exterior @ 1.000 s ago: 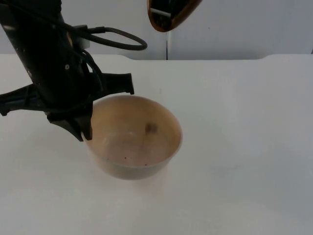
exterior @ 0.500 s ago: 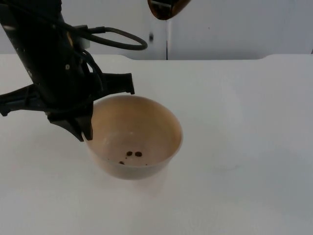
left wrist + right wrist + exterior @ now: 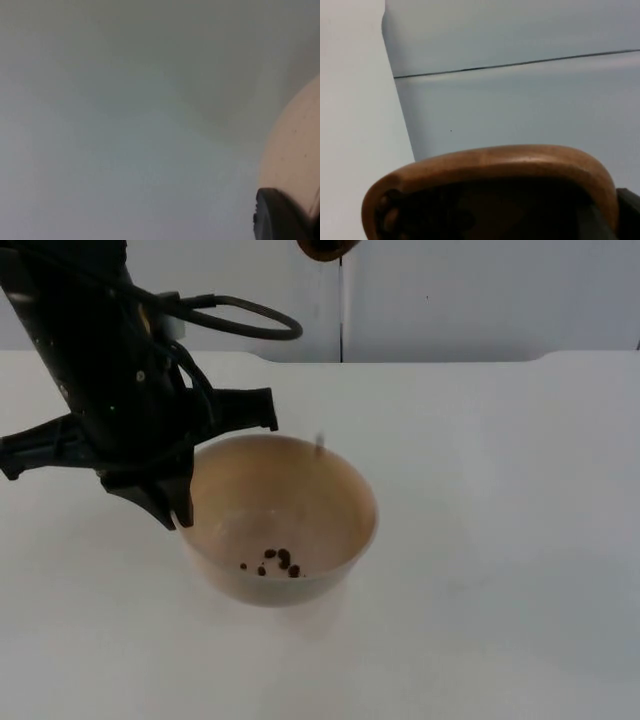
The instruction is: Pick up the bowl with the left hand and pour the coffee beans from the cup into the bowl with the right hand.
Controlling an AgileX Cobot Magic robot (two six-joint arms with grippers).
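Bowl (image 3: pixel 280 530), centre-left of the top view, appears light, stiff and thin-walled; its rim is the natural hold. Left gripper (image 3: pixel 170 505) is clamped on the left rim, holding it over the table (image 3: pixel 500 540). A few coffee beans (image 3: pixel 280 560) lie inside. Cup (image 3: pixel 490 195), brown, is cut off at the upper edge and tilted; the right gripper is closed on it.
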